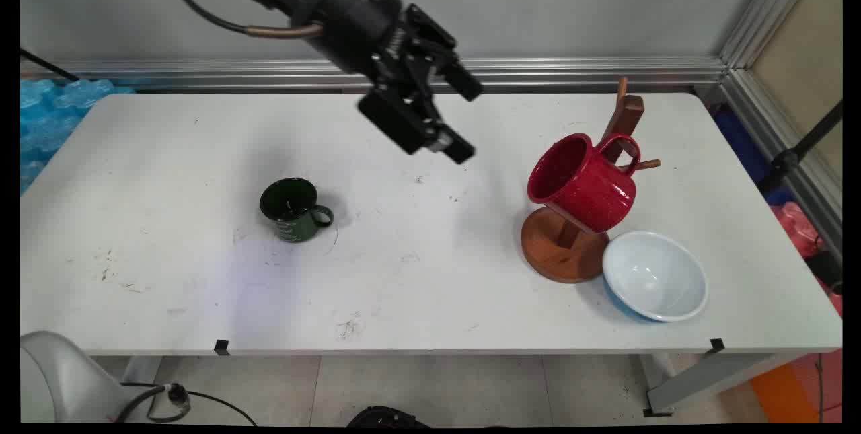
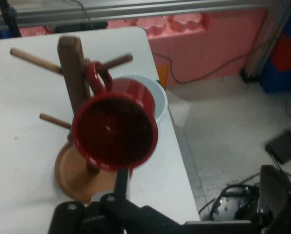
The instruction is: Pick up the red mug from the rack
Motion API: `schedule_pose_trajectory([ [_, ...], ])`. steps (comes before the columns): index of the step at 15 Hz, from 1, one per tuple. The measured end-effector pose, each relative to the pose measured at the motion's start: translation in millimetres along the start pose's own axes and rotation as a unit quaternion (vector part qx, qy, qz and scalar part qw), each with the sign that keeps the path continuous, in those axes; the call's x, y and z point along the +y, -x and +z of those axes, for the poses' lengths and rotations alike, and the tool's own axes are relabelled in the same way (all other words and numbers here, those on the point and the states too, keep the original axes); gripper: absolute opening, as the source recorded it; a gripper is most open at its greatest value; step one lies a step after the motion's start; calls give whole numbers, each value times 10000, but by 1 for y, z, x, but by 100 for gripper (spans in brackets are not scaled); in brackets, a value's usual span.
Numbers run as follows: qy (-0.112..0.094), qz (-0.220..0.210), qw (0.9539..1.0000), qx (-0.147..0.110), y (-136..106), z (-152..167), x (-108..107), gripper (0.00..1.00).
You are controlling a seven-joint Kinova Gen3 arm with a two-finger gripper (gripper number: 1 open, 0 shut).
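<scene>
The end effector (image 1: 465,118) hangs in the air above the middle of the table (image 1: 168,151), fingers spread wide, nothing between them. It tilts toward the right, and the hand view looks straight into the mouth of the red mug (image 2: 115,130).

That red mug (image 1: 584,183) hangs by its handle on a peg (image 1: 647,165) of the wooden rack (image 1: 562,252), mouth tipped toward the arm, body sloping down over the round base. It is well apart from the end effector.

By the speckled gloss it looks like enamelled metal, so I'd judge it light, stiff and rather slick, unlikely to break but liable to chip. The rim on the open side looks the handiest hold, one finger inside and one outside. The handle is looped over the peg and close to the post, so there is little room there. The rack itself may tip or slide if the mug is pulled sideways.

A white bowl (image 1: 656,276) sits just beside the rack's base at the right. A green mug (image 1: 293,210) stands upright well off to the left.
</scene>
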Motion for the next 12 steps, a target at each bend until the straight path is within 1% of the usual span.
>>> schedule_pose_trajectory([
  [6, -25, -175, 9998, -6, -25, 39, 9, 100],
  [12, -208, -283, 9992, -165, -31, 67, 4, 100],
])
